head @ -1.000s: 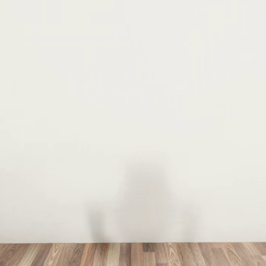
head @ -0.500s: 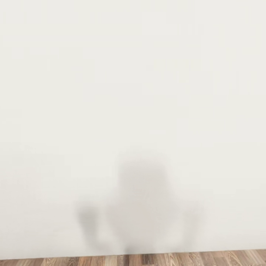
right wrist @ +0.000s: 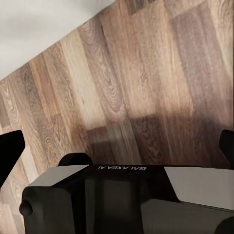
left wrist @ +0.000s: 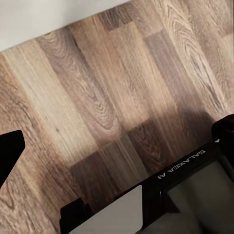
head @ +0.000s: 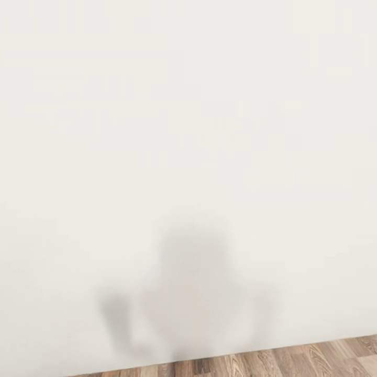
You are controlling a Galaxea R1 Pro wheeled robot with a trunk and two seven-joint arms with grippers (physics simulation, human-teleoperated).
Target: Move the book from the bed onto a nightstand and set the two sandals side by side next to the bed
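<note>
at twelve o'clock we face a blank white wall [head: 188, 104] above wood floor [head: 314, 361]; left gripper [left wrist: 112, 141] and right gripper [right wrist: 117, 141] spread and empty; book, sandals, bed unsighted; risk: our base bumping this near wall if we roll on.

Plain white wall [head: 188, 131], wood floor [head: 293, 361], faint, perhaps robot's, shadow [head: 188, 288]

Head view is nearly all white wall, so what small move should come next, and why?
Probably keep turning the base away: the wall looms close, with just a strip of wood floor and the robot's shadow on it. No bed, book or sandals here.
</note>
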